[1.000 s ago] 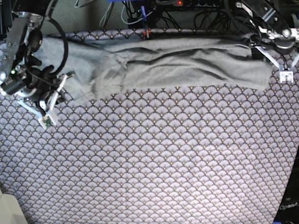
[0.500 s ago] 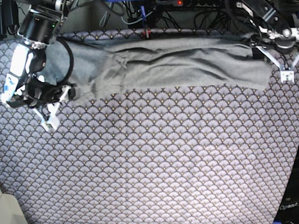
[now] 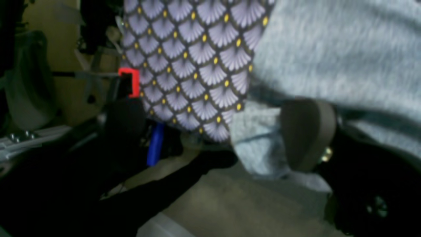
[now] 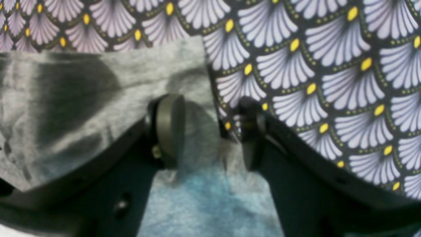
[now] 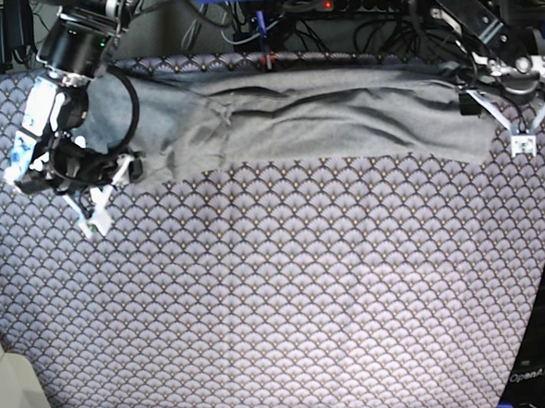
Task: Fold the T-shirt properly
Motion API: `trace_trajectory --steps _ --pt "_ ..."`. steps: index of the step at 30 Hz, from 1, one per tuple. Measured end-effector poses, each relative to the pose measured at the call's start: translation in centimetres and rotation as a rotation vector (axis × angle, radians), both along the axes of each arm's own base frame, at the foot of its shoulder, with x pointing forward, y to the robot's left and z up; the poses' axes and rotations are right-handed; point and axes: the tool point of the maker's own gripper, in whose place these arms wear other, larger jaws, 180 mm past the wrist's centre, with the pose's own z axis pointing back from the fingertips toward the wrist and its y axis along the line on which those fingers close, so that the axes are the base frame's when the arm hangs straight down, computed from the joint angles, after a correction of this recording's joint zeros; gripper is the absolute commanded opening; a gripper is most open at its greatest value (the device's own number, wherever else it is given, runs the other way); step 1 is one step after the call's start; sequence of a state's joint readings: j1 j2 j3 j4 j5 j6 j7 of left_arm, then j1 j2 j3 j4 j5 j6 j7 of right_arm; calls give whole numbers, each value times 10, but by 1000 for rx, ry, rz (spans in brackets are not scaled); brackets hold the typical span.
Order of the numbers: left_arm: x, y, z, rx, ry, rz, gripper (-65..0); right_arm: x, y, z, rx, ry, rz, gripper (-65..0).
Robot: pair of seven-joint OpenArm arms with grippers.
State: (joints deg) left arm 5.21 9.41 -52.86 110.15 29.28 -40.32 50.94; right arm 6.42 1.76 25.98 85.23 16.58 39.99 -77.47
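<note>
I am lining up both ends of the T-shirt (image 5: pixel 323 118), lying folded in a long band between the jaws on the worktop (image 5: pixel 287 296). Left gripper (image 5: pixel 517 120) jaws are standing wide; right gripper (image 4: pixel 210 131) jaws are parted astride the shirt's corner, not pinching. Next I am needing both to close on cloth.

The soft, matt, light heather-grey cotton T-shirt (image 5: pixel 323 118) has a fuzzy, faintly mottled knit surface, creased in shallow ridges along the far edge of the table. Under it, the purple fan-patterned tablecloth (image 5: pixel 297 295) looks like smooth, flat-woven printed cloth with small yellow dots and no sheen. The right gripper (image 4: pixel 210 131) shows dull olive-grey matt pads (image 4: pixel 169 128) on dark, slightly glossy plastic bodies with small brassy metal screws, and the left gripper's similar pad (image 3: pixel 307 133) looks smooth and rubbery.
</note>
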Motion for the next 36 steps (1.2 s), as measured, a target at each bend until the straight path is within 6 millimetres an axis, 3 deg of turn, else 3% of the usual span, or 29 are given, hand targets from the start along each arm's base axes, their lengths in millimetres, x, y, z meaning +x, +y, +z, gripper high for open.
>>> trace_trajectory --steps 4,8,11,17,23,29,32,36 --pt "3 0 1 0 -7 1 0 -1 7 -1 18 -9 -3 -442" --pt "5 0 3 1 -15 -1 0 -2 16 -3 36 -4 -1 -591" --pt "5 0 3 0 -12 -1 0 -2 18 -3 39 0 3 -641" --pt "7 0 4 1 -18 -1 0 -6 18 3 16 -2 9 -647" --pt "6 1 4 3 -15 3 0 11 8 52 -75 -164 10 -647" --pt "7 0 4 1 -18 1 0 7 15 69 -55 -221 23 -648" --pt "10 -3 4 -2 -21 -10 0 -4 24 72 -12 -245 35 -648" --pt "9 -2 4 2 -17 -8 0 -36 20 53 -28 -156 36 -648"
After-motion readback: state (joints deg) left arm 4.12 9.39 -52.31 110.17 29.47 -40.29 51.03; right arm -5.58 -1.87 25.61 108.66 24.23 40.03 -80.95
